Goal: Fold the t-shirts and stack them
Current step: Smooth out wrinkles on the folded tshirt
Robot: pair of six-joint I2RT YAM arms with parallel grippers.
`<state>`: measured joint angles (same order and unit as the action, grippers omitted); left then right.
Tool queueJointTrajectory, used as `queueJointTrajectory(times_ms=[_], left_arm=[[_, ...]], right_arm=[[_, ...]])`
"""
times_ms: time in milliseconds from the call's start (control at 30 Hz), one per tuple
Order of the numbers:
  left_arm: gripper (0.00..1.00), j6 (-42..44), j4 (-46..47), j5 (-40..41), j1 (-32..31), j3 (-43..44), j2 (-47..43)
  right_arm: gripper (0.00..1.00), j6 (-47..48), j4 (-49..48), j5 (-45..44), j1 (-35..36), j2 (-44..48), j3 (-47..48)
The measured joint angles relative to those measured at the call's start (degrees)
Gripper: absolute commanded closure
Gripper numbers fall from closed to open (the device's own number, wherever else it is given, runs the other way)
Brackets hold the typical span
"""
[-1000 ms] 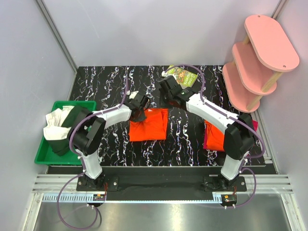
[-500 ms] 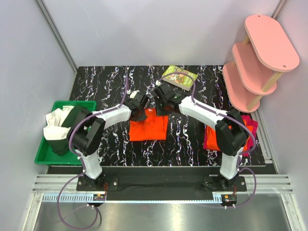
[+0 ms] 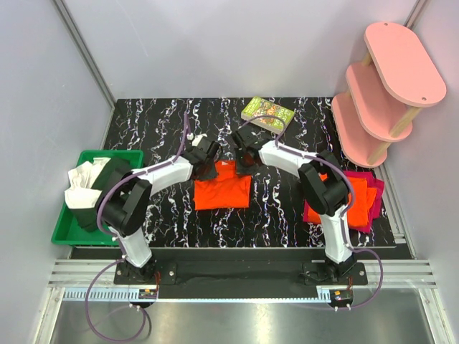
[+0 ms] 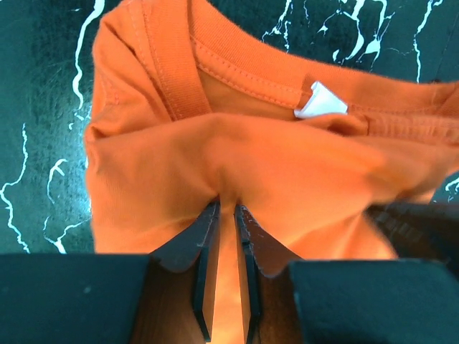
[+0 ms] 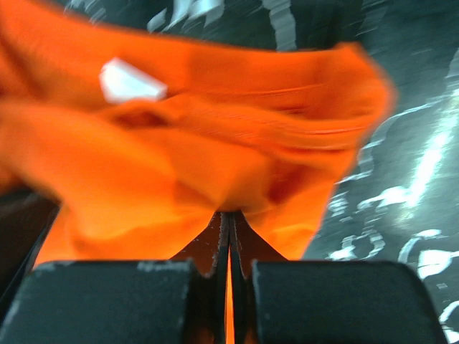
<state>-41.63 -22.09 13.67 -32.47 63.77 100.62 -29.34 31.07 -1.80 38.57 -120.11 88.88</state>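
Here, a folded orange t-shirt [image 3: 222,192] lies mid-table [image 3: 158,129]. The left tool [image 4: 228,213] pinches a fold at its far collar edge; the right tool is down on the cloth near that edge, shut and empty. A stack [image 3: 343,199], orange over magenta, rests near the right edge.

A folded orange t-shirt [image 3: 224,192] is lying mid-frame, collar end bunching, while a second orange t-shirt [image 3: 361,197] is resting atop a magenta t-shirt [image 3: 376,193] at right.

pale grey walls [image 3: 215,43] | black marbled table [image 3: 154,122] | pink shelf [image 3: 401,64] right corner
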Motion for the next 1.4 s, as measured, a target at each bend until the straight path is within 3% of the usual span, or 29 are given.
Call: queueJointTrajectory(times_ms=[267,567,800,1000,1167,1400], left_arm=[[0.8,0.0,-0.3,0.0,-0.1,-1.9,-1.3],[0.79,0.2,-0.8,0.2,-0.1,-2.5,-3.1],[0.77,1.1,-1.0,2.3,0.0,-2.2,-8.6],[0.79,1.8,-1.6,2.1,0.0,3.0,-2.4],[0.79,1.3,-1.7,1.0,0.0,4.9,4.6],[0.79,1.1,-2.8,-0.5,0.1,8.3,8.4]], right_arm=[[1.0,-4.1,-2.9,4.0,-7.0,-3.0,1.2],[1.0,-3.5,-4.5,4.8,-7.0,-3.7,2.5],[0.99,-3.3,-4.3,4.3,-6.3,7.9,-1.4],[1.0,-2.9,-6.1,4.6,-0.8,18.6,-6.3],[1.0,-2.9,-6.1,6.0,3.9,16.4,-13.0],[1.0,-3.0,-4.9,7.6,4.5,12.8,-17.4]])
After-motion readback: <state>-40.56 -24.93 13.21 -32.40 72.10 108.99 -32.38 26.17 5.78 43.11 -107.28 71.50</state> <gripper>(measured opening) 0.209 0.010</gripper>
